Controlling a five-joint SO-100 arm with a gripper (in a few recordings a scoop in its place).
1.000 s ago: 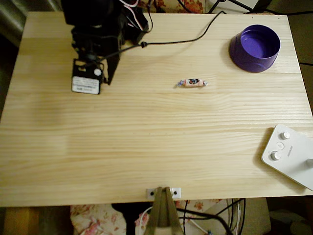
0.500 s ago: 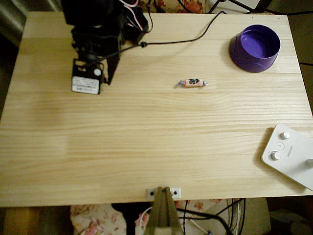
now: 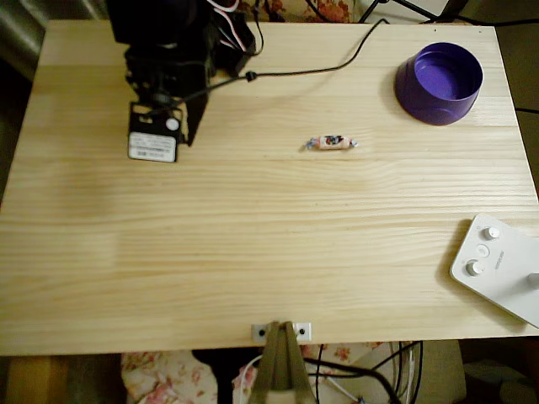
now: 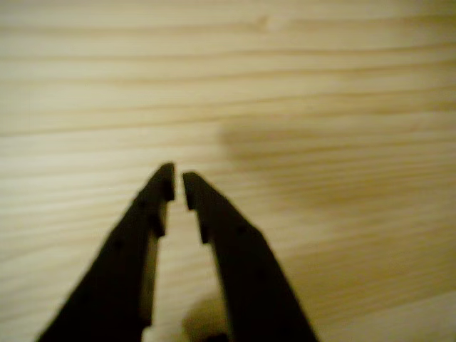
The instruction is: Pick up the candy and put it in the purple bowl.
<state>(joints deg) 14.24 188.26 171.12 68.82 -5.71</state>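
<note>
One small candy [image 3: 331, 142] lies flat on the pale wooden table [image 3: 253, 252], a little above and right of the frame's centre in the overhead view, its twisted ends pointing left and right. At the upper right stands the purple bowl [image 3: 439, 82], well apart from the candy. A white device with knobs [image 3: 498, 264] sits at the lower right edge. At the upper left is the black arm [image 3: 164, 50], with a black cable [image 3: 312, 69] trailing right from it. In the wrist view the gripper [image 4: 178, 185] shows its fingertips nearly together, a narrow gap between them, holding nothing above bare wood.
</note>
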